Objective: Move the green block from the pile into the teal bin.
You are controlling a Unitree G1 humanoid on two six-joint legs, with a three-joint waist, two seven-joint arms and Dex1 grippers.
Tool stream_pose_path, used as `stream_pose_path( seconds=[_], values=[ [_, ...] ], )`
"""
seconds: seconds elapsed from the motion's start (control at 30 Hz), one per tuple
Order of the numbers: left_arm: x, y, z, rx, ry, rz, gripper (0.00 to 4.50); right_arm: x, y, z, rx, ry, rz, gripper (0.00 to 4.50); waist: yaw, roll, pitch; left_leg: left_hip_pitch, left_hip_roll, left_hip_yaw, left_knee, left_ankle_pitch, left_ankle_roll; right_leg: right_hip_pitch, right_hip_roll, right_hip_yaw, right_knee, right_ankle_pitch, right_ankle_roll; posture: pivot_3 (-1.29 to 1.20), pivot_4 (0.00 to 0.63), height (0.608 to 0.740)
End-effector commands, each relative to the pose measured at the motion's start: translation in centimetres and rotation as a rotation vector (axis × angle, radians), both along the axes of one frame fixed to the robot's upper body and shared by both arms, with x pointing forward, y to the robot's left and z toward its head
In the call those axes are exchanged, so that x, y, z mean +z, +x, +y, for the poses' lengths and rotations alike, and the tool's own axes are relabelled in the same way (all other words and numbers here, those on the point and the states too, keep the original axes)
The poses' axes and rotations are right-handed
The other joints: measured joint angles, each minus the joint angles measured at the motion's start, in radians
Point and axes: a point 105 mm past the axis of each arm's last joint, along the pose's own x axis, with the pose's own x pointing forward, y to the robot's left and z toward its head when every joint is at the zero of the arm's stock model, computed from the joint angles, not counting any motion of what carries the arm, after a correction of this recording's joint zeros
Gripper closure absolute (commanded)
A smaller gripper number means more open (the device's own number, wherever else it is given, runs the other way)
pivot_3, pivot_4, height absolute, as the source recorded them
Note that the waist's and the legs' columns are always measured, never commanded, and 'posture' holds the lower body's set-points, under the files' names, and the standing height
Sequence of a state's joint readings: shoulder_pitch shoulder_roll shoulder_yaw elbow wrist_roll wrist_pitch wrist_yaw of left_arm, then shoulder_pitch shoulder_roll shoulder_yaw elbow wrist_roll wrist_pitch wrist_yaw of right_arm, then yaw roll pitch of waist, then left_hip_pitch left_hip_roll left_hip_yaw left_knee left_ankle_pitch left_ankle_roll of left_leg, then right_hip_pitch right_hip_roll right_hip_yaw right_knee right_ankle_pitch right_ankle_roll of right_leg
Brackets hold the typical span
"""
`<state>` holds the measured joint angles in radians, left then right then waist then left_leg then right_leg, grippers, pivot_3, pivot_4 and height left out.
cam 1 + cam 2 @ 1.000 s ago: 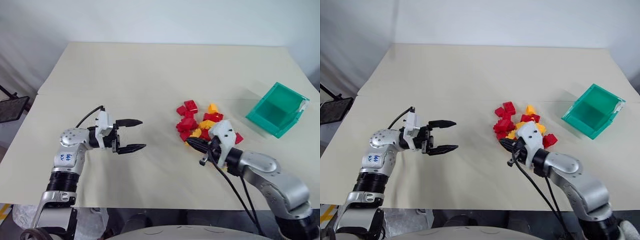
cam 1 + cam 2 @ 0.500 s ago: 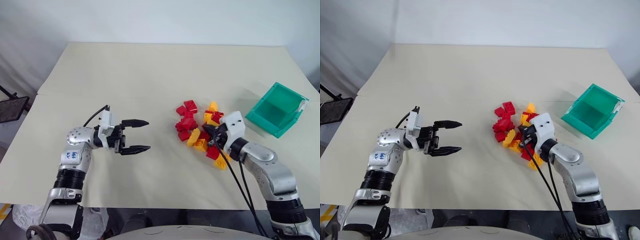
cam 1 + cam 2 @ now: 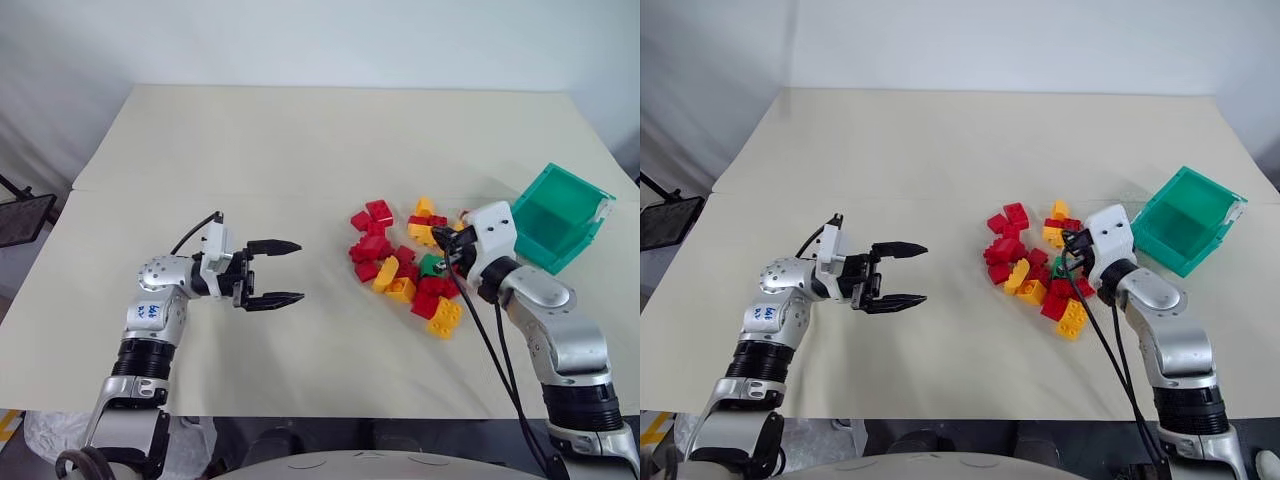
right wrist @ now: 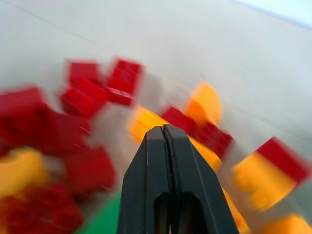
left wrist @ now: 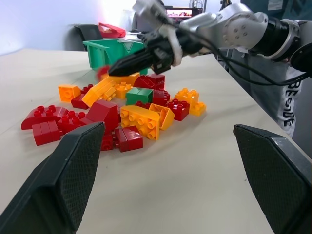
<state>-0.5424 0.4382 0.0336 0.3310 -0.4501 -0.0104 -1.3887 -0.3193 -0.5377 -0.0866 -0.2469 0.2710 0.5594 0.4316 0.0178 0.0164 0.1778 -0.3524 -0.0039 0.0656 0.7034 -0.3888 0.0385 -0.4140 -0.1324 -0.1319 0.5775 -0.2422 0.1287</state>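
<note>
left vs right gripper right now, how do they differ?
The left gripper has its fingers spread wide; the right gripper is shut with nothing between its fingers. The left gripper hangs over bare table, well apart from the pile; the right gripper's tips are over the pile, right by the green block. Both have two black fingers, and neither holds a brick.
</note>
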Motion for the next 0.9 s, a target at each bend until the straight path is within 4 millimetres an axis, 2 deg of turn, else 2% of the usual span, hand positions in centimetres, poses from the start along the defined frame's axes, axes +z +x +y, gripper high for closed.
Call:
stream_pose_path(
  seconds=[0.03,0.2,0.3,0.4,0.47,0.57,0.7,0.83,0.9],
  values=[
    [0.3,0.0,-0.2,-0.001,-0.014,-0.024,0.0,0.0,-1.0,-0.1,0.009,-0.014,-0.001,4.47,0.005,0.0,0.0,0.0,0.0,0.0,0.0,0.0,0.0,0.0,0.0,0.0,0.0,0.0,0.0,0.0,0.15,0.74],
    [0.2,-0.1,-0.4,-0.005,-0.021,-0.026,0.0,1.6,-3.2,-0.8,0.044,-0.007,-0.039,4.47,0.006,0.0,0.0,-0.001,-0.001,0.0,0.0,0.0,0.0,0.0,0.0,0.0,0.0,0.0,0.0,0.0,0.15,0.74],
    [0.1,-0.1,-0.4,-0.012,-0.02,-0.023,0.0,1.6,-6.6,-1.1,0.185,0.008,0.094,3.91,0.009,0.0,0.0,0.0,0.0,0.0,0.0,0.0,0.0,0.0,0.0,0.0,0.0,0.0,0.0,0.0,0.15,0.74],
    [0.0,0.0,-0.3,-0.014,-0.017,-0.02,0.0,2.8,-8.0,-2.7,0.174,-0.007,0.105,2.97,0.009,-0.001,0.0,0.0,0.0,0.0,0.0,0.0,0.0,0.001,0.0,-0.001,-0.001,0.0,0.0,0.0,0.15,0.74],
    [-0.1,0.1,-0.3,-0.016,-0.015,-0.02,0.0,3.4,-9.3,-4.8,0.144,-0.052,0.126,2.33,0.009,-0.001,0.001,0.0,-0.001,-0.001,0.0,0.0,0.0,0.001,0.0,0.0,-0.001,0.0,0.0,0.0,0.15,0.74],
    [-0.1,0.3,-0.3,-0.018,-0.015,-0.021,0.0,3.4,-11.3,-7.6,0.101,-0.103,0.173,1.38,0.013,-0.001,0.001,0.001,-0.001,0.0,0.0,0.0,0.001,0.001,-0.001,0.001,0.0,0.0,0.0,0.0,0.15,0.74],
    [0.0,0.7,-0.4,-0.022,-0.016,-0.024,0.0,3.7,-12.9,-9.9,0.058,-0.155,0.212,0.08,0.012,-0.002,0.001,0.001,-0.001,-0.001,0.0,-0.001,0.002,0.002,-0.001,0.001,-0.001,0.0,0.001,0.0,0.15,0.74],
    [0.2,1.0,-0.4,-0.023,-0.016,-0.032,0.0,4.3,-12.7,-9.7,0.073,-0.145,0.21,0.03,0.006,-0.002,0.001,0.002,0.0,-0.001,0.001,-0.001,0.002,0.002,-0.001,0.004,0.0,0.001,0.001,0.0,0.15,0.74],
    [0.3,1.1,-0.5,-0.022,-0.019,-0.036,0.0,4.6,-12.0,-8.7,0.092,-0.156,0.183,0.03,0.005,-0.003,0.001,0.003,0.0,-0.001,0.001,-0.001,0.002,0.002,-0.001,0.005,0.001,0.001,0.001,0.0,0.15,0.74]
  ],
)
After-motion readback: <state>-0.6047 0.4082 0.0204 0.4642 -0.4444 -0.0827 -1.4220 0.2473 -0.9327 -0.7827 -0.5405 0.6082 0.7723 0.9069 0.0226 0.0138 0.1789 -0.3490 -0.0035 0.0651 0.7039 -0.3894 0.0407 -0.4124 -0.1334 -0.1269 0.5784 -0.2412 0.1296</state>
